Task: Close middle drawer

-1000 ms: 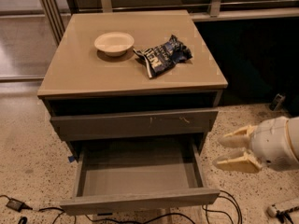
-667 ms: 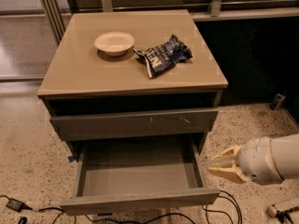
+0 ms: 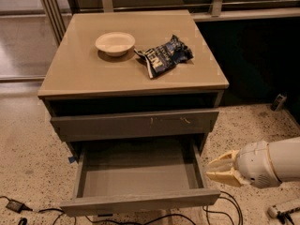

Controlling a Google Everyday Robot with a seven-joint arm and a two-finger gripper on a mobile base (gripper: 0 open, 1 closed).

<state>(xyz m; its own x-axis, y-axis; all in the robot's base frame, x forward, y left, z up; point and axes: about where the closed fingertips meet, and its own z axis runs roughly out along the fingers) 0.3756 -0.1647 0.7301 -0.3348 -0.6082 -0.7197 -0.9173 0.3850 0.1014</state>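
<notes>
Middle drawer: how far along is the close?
Nothing looks done yet: the middle drawer stands pulled far out, its grey interior showing. In hand: the gripper sits low, just outside its side wall near the front corner. Left: reach the front panel and push it fully in.

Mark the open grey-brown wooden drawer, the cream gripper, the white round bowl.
Open grey-brown wooden middle drawer (image 3: 140,201), camera view, front panel.
Cream gripper (image 3: 212,169), camera view, its tip, beside the drawer.
White round bowl (image 3: 115,43), camera view, its inside.
</notes>
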